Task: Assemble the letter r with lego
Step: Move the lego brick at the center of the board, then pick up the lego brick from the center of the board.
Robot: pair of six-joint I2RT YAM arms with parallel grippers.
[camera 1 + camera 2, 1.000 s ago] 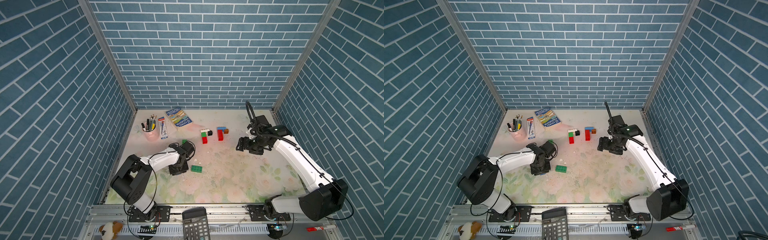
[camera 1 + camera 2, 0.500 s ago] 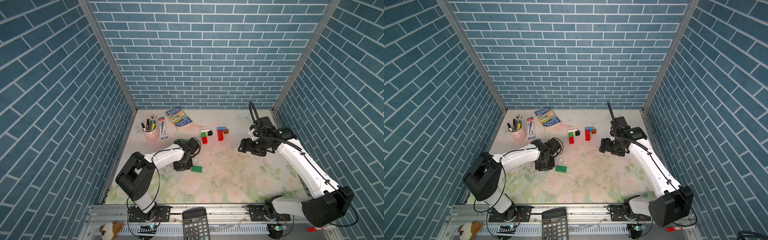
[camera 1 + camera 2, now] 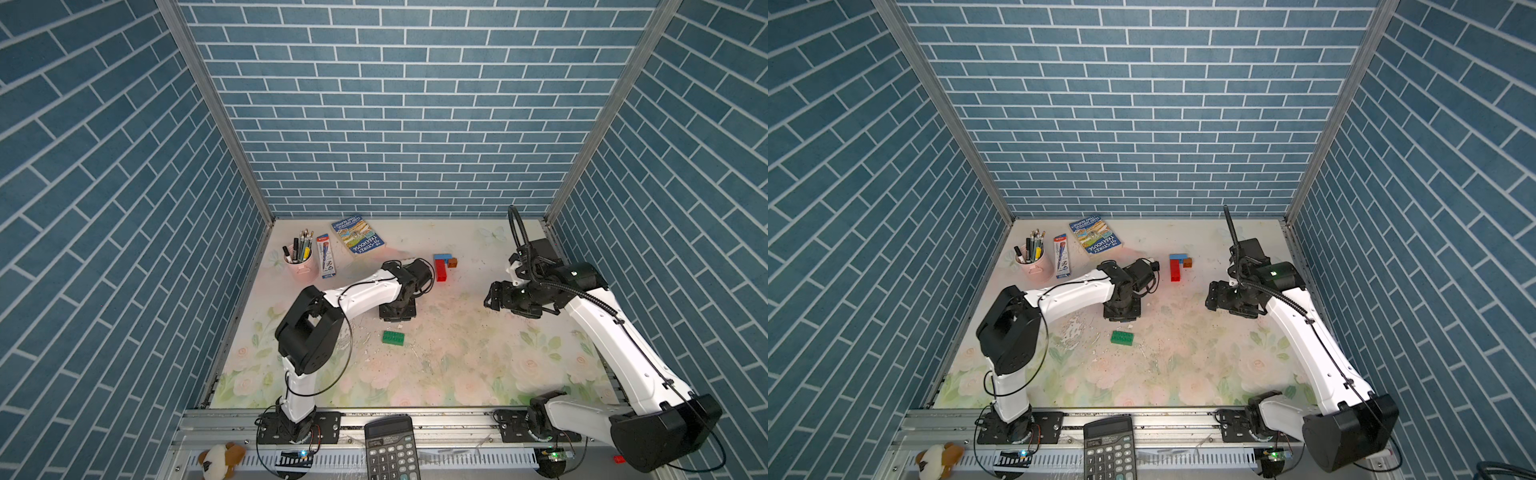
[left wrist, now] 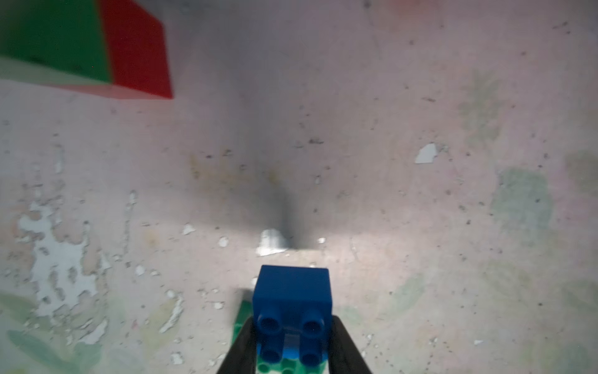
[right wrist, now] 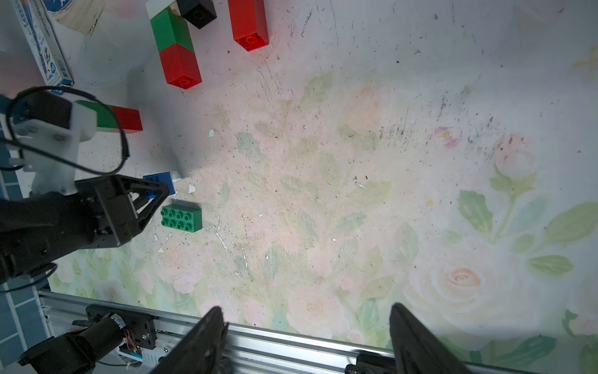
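Pinching one dark blue four-stud brick (image 4: 293, 291), the left gripper (image 4: 292, 323) is hovering just beside one green eight-stud brick (image 3: 393, 337); the right gripper (image 5: 306, 309) is hanging spread and empty, while one red brick (image 3: 440, 272), one light-blue brick (image 3: 442, 258) and one brown brick (image 3: 453, 262) are lying clustered farther back.

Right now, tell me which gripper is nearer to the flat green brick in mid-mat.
Left. The left gripper, shut on a blue brick, is right beside the green brick; the right gripper, open, hangs far off across the mat.
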